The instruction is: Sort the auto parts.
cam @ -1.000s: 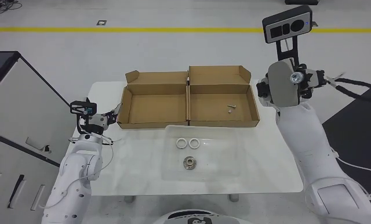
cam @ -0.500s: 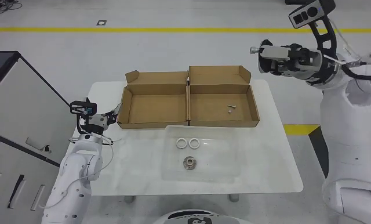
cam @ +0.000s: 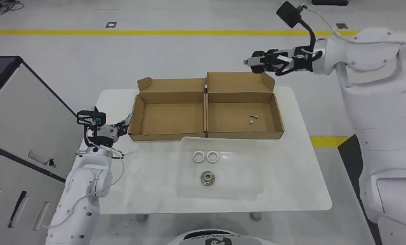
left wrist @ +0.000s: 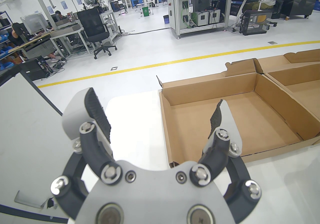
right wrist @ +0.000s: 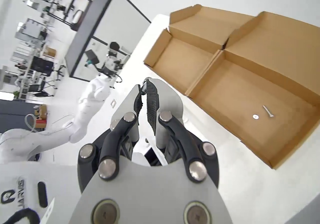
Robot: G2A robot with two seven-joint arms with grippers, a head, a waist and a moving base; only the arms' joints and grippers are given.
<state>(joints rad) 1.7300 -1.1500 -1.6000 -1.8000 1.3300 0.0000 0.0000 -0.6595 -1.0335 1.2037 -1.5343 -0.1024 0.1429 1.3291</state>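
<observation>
Right fingers clamped on small coiled part, raised past far side of right box. Left fingers apart, low at desk edge beside left box. Screw and washer lie inside right box. Two white rings and flanged metal part sit in clear tray on desk in front of boxes.

Lighting was bright, even, overhead; shadows on the white table faint; wrist views bowed at edges.

box walls block sides, tops open
</observation>
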